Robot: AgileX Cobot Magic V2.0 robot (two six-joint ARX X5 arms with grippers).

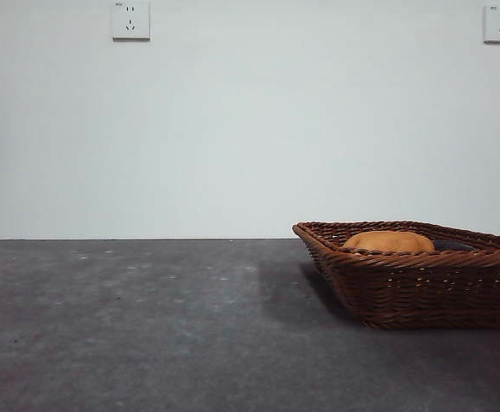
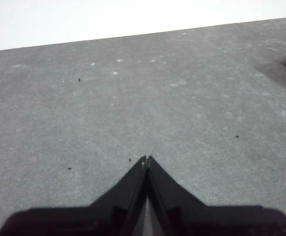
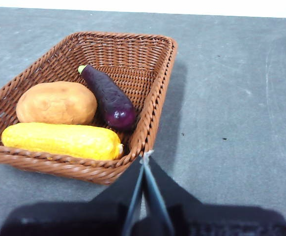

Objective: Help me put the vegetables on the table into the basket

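All 3 vegetables are held in the basket (image 3: pixel 153 93); nothing is gripped.

The corn (image 3: pixel 59 140), potato (image 3: pixel 57 102) and eggplant (image 3: pixel 106 96) are laid side by side on the wicker floor, kept from rolling by the flared walls. The table (image 2: pixel 133 108) is seen bare of vegetables, so the task is judged complete. The right gripper (image 3: pixel 144 160) is held just outside the basket's rim, jaws clenched together and empty; the left gripper (image 2: pixel 147 160) is parked over bare table, likewise clenched on nothing.
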